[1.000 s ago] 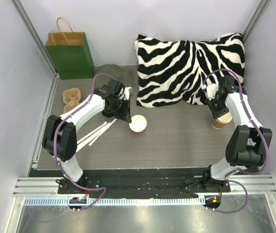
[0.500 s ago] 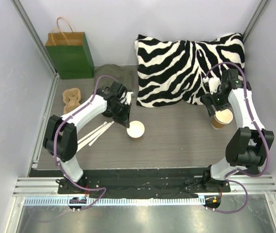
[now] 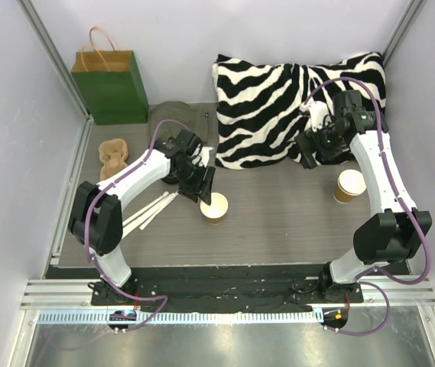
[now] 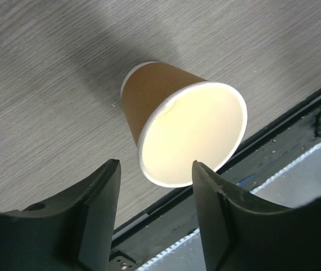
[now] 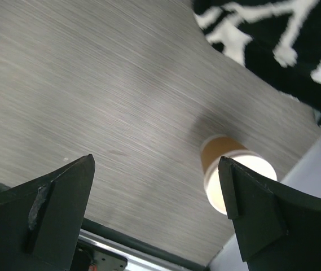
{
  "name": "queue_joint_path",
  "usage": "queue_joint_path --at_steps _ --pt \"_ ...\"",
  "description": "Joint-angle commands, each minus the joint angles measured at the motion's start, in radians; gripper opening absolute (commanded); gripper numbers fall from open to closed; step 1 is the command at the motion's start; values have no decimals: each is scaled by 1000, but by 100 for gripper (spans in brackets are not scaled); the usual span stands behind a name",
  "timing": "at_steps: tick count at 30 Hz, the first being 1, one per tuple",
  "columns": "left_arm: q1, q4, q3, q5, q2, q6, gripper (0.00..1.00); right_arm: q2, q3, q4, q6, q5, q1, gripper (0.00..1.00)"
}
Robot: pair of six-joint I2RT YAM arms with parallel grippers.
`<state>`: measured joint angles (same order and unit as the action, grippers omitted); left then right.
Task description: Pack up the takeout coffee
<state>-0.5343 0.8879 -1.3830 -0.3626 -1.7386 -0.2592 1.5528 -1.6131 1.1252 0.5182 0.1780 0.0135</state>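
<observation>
Nearest you, the left gripper (image 4: 155,169) hangs with jaws parted, clamping nothing, just above a lidless tan cup (image 4: 188,135). To the right a nested pair of lidless cups (image 3: 348,186) stands alone. Beyond it the right gripper (image 5: 155,164) hovers spread wide, empty, at the zebra pillow (image 3: 278,92). The green bag (image 3: 112,92) stands at the back left. The takeout coffee cups are on the table.
</observation>
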Motion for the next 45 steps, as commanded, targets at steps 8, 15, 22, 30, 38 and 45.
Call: queue_joint_path --at_steps 8,15,22,30,38,45 --pt "186 20 -183 -119 229 55 100 -34 -50 -186 -197 248 147 99" --pt "212 -178 -1 139 378 199 100 -28 -13 -394 -286 302 204 100" --pt "217 -24 -60 52 262 625 100 41 -8 -470 -382 452 238 100" --pt "218 25 -157 47 51 860 88 87 15 -472 -409 402 301 100" --pt "218 -18 -185 94 -111 960 72 81 42 -467 -426 336 302 100" --pt "218 -92 -125 143 -170 1015 67 82 51 -455 -422 331 302 100"
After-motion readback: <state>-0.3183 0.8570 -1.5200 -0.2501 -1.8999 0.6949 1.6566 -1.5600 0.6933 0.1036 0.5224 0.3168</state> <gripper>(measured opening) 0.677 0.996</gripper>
